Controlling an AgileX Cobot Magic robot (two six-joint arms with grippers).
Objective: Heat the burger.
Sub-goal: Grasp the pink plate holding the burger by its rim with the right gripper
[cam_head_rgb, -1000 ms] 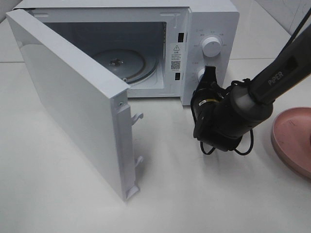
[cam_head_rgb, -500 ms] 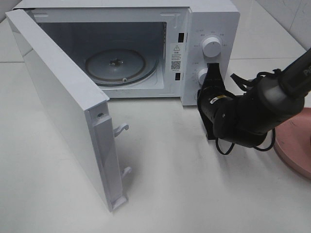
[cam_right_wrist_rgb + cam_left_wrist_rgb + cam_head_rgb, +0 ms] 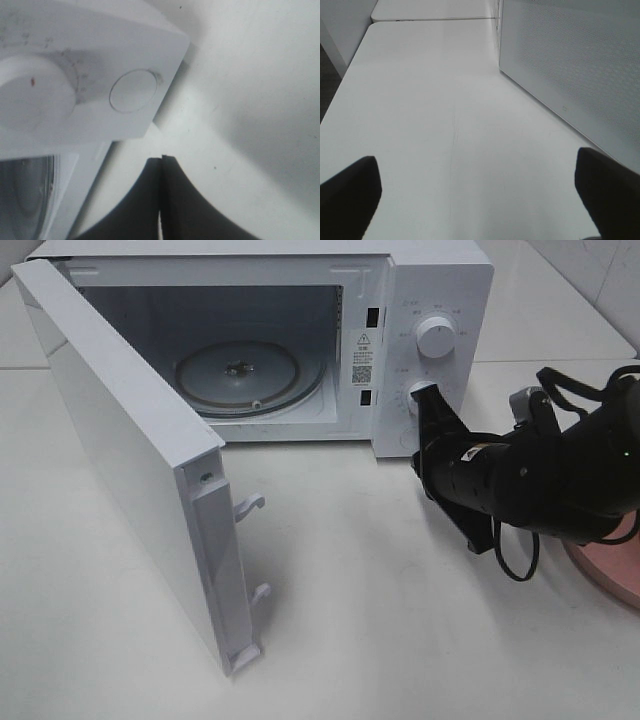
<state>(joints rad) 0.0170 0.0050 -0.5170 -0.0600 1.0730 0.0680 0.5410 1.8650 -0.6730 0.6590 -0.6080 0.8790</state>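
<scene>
Right end effector (image 3: pixel 428 400): fingers pressed together with nothing between them, held just beside the lower knob (image 3: pixel 412 394) of the microwave (image 3: pixel 440 280).
Left end effector (image 3: pixel 480 175): spread wide above the bare table (image 3: pixel 430 100), empty.
Step in hand: judged as door (image 3: pixel 120 430) opened, turntable (image 3: pixel 240 372) bare, loading not begun.
Next move: the burger must be fetched and set on the turntable.
Burger: not seen in any view.
Cut off: only the rim of a pink plate (image 3: pixel 610 575) is shown; its contents cannot be told.
</scene>
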